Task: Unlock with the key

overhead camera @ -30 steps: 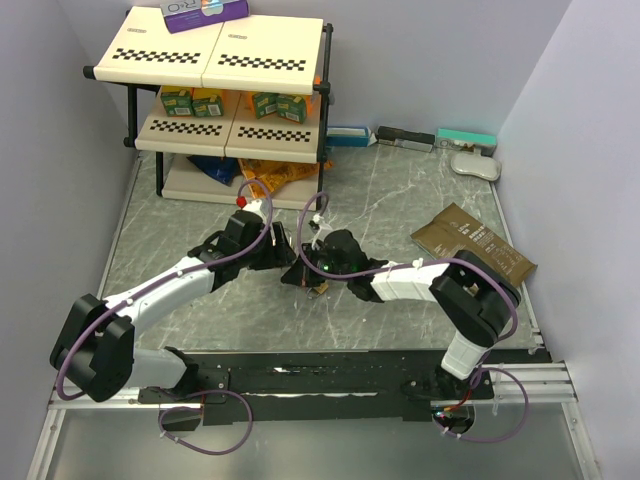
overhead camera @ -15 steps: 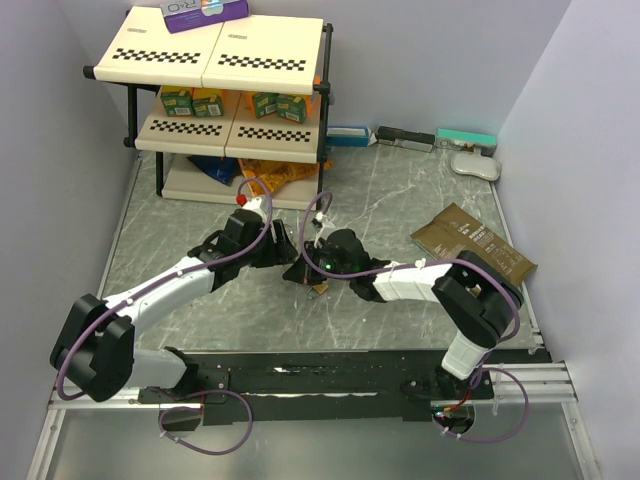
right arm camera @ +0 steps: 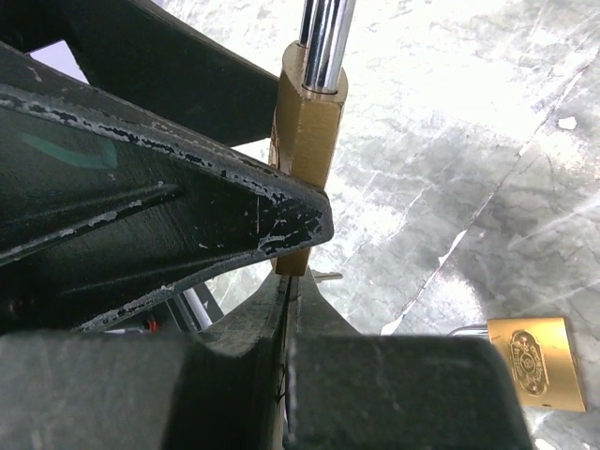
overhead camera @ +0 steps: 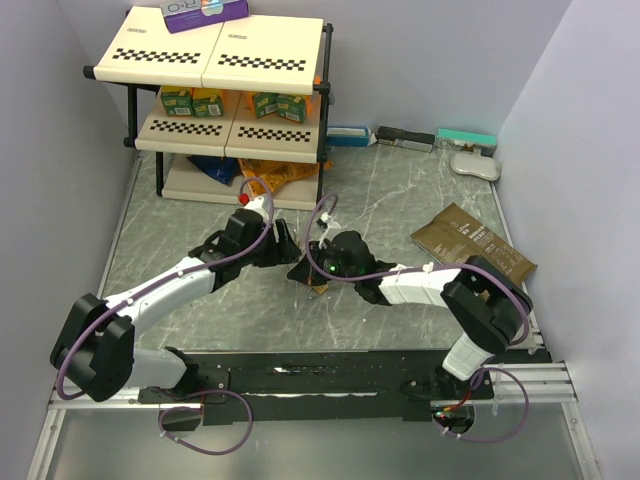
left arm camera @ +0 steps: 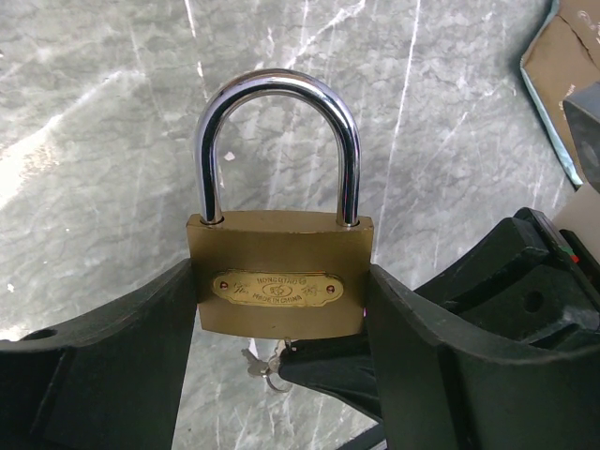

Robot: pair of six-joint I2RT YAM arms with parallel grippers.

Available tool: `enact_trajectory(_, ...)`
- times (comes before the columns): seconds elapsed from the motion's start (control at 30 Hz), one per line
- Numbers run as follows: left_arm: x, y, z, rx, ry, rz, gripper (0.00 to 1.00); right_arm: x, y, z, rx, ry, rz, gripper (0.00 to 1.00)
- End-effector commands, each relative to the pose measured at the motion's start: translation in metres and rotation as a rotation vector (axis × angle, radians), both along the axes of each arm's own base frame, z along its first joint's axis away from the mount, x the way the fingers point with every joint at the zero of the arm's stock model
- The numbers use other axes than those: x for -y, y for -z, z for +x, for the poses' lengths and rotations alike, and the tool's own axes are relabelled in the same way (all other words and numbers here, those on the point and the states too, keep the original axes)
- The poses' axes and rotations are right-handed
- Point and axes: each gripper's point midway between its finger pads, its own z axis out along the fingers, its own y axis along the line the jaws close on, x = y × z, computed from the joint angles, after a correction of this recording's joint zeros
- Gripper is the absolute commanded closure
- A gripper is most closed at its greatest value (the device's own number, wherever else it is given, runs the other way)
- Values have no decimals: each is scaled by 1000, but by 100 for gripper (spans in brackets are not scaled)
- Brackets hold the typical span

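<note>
The left gripper [left arm camera: 279, 323] clamps the padlock [left arm camera: 279, 281] by its two side faces, upright and clear of the table [left arm camera: 112, 112]. The shackle [left arm camera: 278, 89] sits in both holes, so the lock is not yet open.

The right gripper [right arm camera: 287, 309] is closed, its tip pressed up under the padlock's bottom face. The key [left arm camera: 261, 360] shows there as a small silver piece at that tip, touching the underside. The gripper appears to pinch it. How far the blade sits in the keyhole is hidden.

Step in hand: key at the keyhole, the turn not completed. The next move calls for a wrist roll about the key's own axis, with the key kept straight in the slot. The left grip must hold against the twist so the body does not rotate with it.

A small padlock [right arm camera: 536, 362] lies flat on the table below the grippers. Farther off are a brown pouch [overhead camera: 472, 243] and the shelf [overhead camera: 225, 50].

Compared with a second ago, the right elbow [overhead camera: 487, 300] sits lower and farther right, and the forearm lies flatter. The wrist stays at the padlock. The left arm has not moved.
</note>
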Motion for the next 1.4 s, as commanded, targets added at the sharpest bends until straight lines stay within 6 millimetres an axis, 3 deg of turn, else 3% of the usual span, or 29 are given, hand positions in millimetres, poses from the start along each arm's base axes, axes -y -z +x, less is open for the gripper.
enact_trajectory(0.0,15,-17,-8,10,71,-56,99,21,-41,44,148,170,53,100)
enact_trajectory(0.57,21,-15,-11,-4,95,-75,99,14,-56,49,178,179,125,100)
enact_trajectory(1.37,30,-12,-16,-30,132,-100,99,10,-77,73,262,247,148,100)
